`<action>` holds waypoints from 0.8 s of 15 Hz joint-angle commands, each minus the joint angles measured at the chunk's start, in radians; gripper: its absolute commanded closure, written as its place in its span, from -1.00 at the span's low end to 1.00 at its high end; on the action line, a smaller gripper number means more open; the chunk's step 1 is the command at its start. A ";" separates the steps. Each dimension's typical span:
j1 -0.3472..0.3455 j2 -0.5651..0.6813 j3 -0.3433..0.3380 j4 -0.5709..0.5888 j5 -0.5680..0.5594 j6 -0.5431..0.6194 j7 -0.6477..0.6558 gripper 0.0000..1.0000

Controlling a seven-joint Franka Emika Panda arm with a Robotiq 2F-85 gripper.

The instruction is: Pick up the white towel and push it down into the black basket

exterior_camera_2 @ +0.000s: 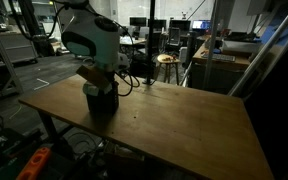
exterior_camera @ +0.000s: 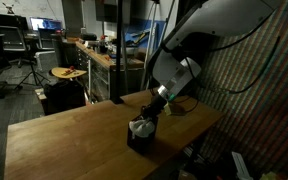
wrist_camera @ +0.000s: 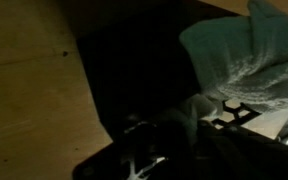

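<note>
The black basket (exterior_camera: pixel 141 138) stands on the wooden table (exterior_camera: pixel 64 135) and also shows in an exterior view (exterior_camera_2: pixel 101 103). The white towel (exterior_camera: pixel 139 127) bulges out of its top. In the wrist view the towel (wrist_camera: pixel 249 55) lies at the upper right over the basket's dark inside (wrist_camera: pixel 134 80), with a fold running down to my jaws. My gripper (exterior_camera: pixel 152 112) is right above the basket, pointing down into it (exterior_camera_2: pixel 100 86). In the wrist view the gripper (wrist_camera: pixel 184 125) is dark and seems shut on that towel fold.
The basket stands near one table edge (exterior_camera: pixel 209 125). Bare wood (exterior_camera_2: pixel 174 125) spreads across the rest of the table. Stools, benches and lab clutter (exterior_camera: pixel 69 75) stand behind it. A mesh wall (exterior_camera: pixel 254 80) is close by the arm.
</note>
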 commanded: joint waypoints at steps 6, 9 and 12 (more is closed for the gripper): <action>0.369 0.030 -0.393 -0.076 -0.723 0.080 0.426 0.92; 0.564 0.055 -0.624 -0.019 -0.988 -0.014 0.570 0.92; 0.632 0.016 -0.710 0.034 -1.233 -0.146 0.728 0.92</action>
